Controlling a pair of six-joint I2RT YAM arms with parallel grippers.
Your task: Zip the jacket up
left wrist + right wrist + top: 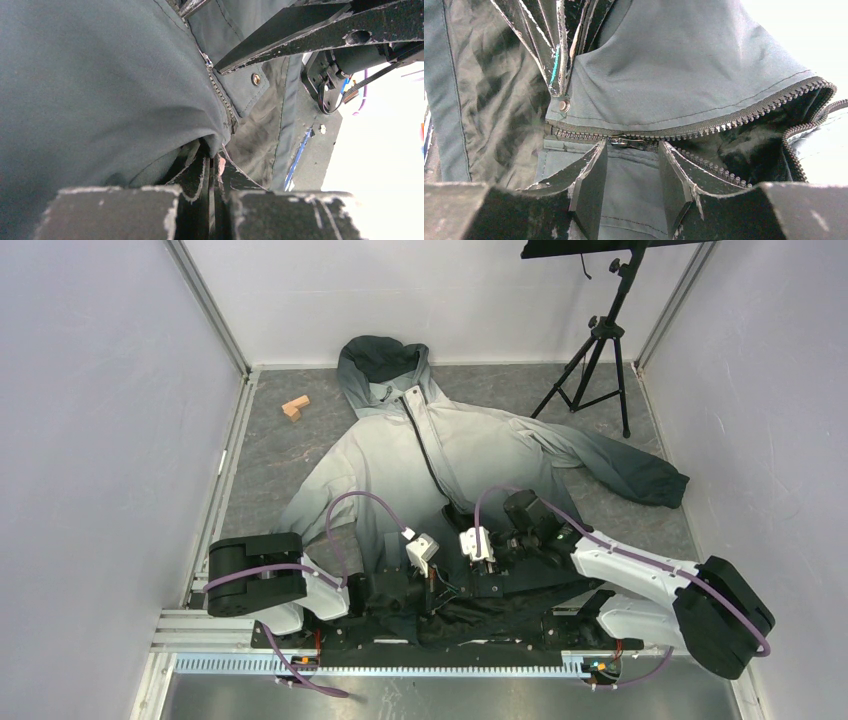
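Note:
The jacket [470, 455] lies flat, dark hood at the far end and charcoal hem under both wrists. Its dark zipper [430, 455] runs down the middle. My left gripper [433, 585] is shut on a fold of the jacket's hem beside the zipper teeth [222, 102]; the pinch shows in the left wrist view [212, 157]. My right gripper [466, 573] is open, its jaws on either side of the zipper slider [628, 142], tips just short of it. The zipper is joined left of the slider and gapes open to its right [744, 117].
A small wooden block [295, 408] lies at the far left of the mat. A black tripod [598, 355] stands at the far right. White walls close in both sides. A metal rail [400, 665] runs along the near edge.

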